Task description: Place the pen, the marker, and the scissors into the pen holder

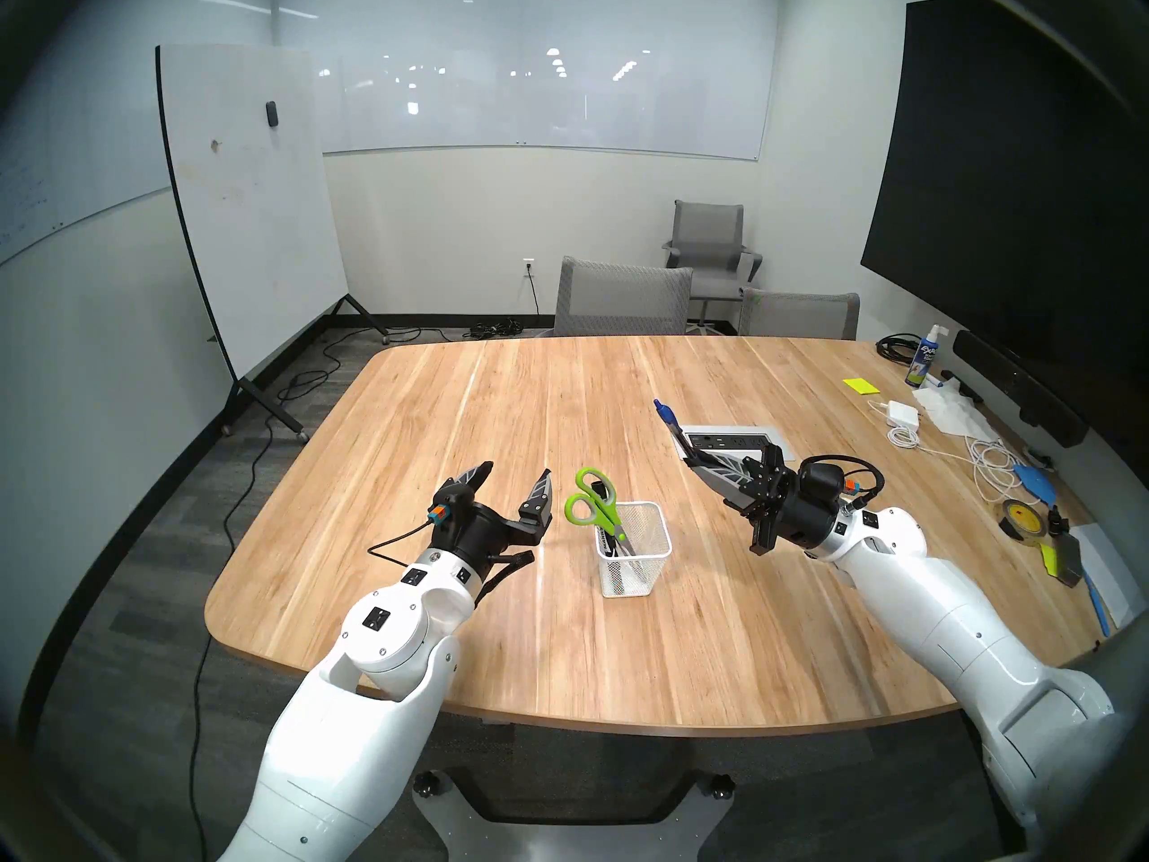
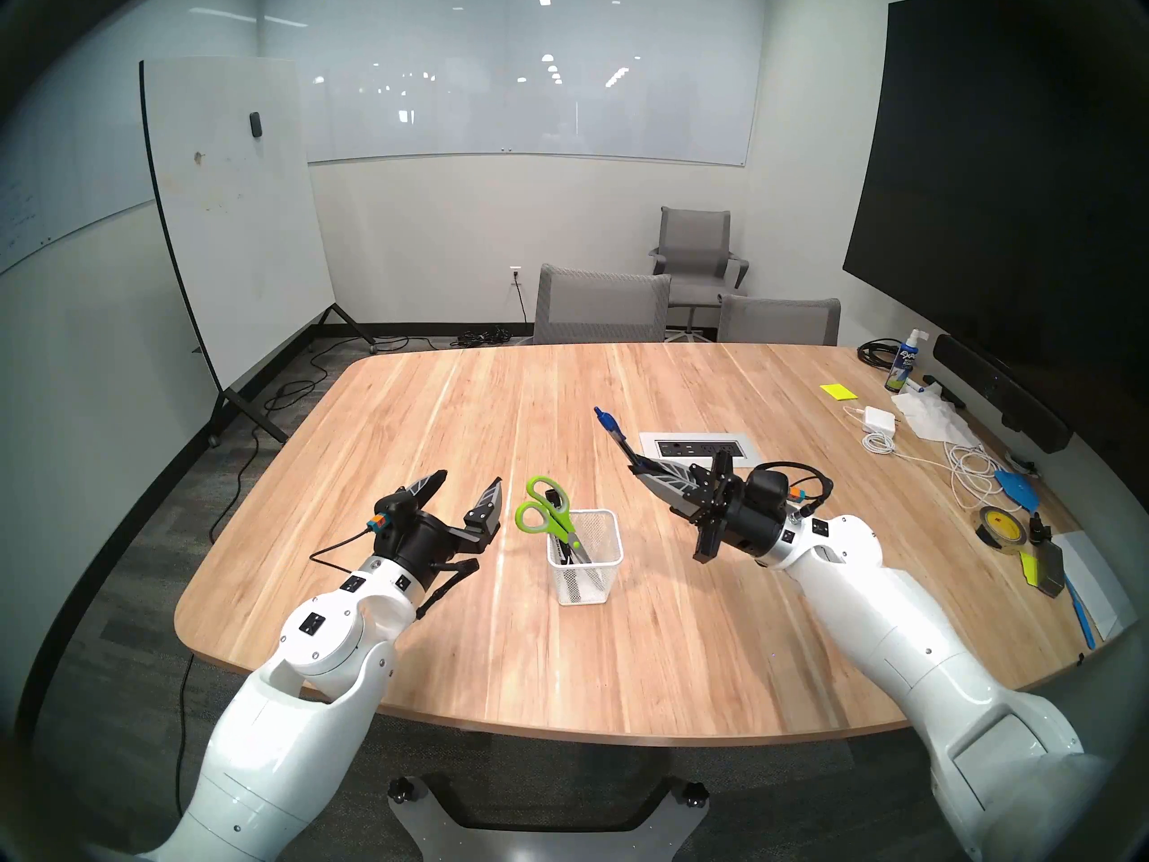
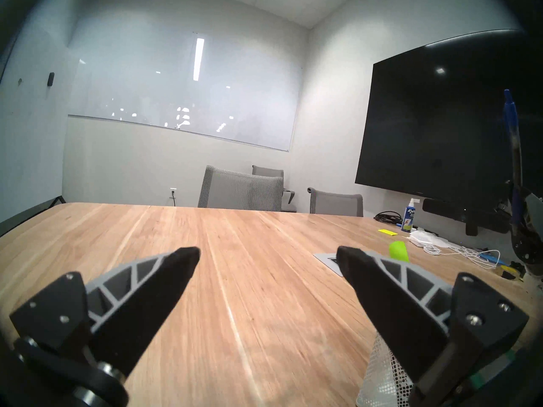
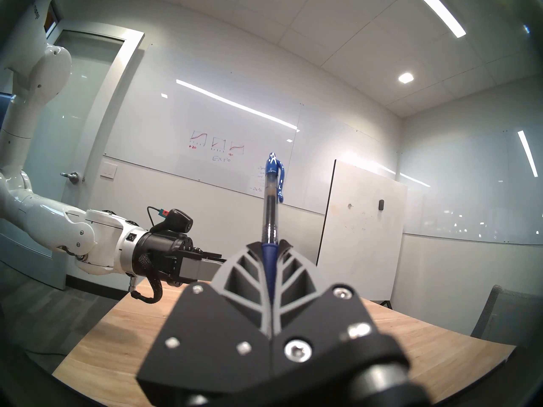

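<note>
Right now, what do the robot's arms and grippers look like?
Both arms are glossy white rounded shells with small black square markings. Each ends in a black wrist housing with an orange-and-teal plug and a thin black cable. The left gripper and right gripper have black fingers with grey ribbed, leaf-like backs.

**Even ceiling light, strong fisheye warp**

Bright linear ceiling fixtures [image 4: 437,11] at 1 o'clock light the room evenly and glare across the glossy glass wall board [image 1: 528,95]. The pale wooden table [image 1: 497,419] shows soft sheen and faint shadows. Dark vignettes ring every view; straight edges bow outward. The table grain in the left wrist view smears slightly.
</note>
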You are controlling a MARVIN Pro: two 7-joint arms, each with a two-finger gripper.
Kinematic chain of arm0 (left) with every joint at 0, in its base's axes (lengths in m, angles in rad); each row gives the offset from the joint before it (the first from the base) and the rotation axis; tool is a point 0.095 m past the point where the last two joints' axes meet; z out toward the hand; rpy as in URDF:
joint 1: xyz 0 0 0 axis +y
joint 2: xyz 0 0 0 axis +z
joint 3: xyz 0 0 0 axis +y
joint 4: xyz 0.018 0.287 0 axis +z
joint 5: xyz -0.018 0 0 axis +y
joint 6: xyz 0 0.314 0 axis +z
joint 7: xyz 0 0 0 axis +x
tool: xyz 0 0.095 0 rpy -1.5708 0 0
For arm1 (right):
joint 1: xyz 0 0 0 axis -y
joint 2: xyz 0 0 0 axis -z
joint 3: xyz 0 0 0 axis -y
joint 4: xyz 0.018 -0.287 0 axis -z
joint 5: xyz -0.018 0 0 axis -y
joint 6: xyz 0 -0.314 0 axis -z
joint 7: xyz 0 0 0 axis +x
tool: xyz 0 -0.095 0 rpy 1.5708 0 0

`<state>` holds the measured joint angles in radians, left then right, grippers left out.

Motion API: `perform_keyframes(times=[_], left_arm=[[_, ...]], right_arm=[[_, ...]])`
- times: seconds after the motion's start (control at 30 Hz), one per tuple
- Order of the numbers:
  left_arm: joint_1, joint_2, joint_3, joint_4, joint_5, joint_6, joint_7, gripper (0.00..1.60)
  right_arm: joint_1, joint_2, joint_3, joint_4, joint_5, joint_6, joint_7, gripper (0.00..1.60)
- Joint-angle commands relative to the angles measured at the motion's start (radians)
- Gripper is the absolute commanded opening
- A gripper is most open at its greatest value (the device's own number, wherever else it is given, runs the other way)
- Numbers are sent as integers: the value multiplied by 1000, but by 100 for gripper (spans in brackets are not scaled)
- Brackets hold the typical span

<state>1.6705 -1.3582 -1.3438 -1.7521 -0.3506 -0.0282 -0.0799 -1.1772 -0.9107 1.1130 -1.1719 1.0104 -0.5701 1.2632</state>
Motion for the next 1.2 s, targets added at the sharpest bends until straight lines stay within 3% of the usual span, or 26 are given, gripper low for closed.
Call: perform_keyframes(times=[0.0, 0.2, 0.43, 0.7, 1.17], left_arm=[[-111, -102, -3, 45, 24, -5, 15, 160], [-168, -160, -5, 119, 69, -15, 47, 160], [-246, -191, -4, 210, 130, -38, 63, 160], [-330, -196, 9, 320, 147, -92, 67, 160], [-333, -181, -6, 347, 140, -186, 30, 160]], right_arm=[[10, -1, 1, -18, 5, 1, 16, 0], [10, 1, 0, -20, 7, 1, 18, 0], [10, 2, -1, -21, 11, 3, 24, 0], [12, 3, -2, -20, 16, 4, 31, 0], [15, 2, -3, -16, 25, 5, 43, 0]])
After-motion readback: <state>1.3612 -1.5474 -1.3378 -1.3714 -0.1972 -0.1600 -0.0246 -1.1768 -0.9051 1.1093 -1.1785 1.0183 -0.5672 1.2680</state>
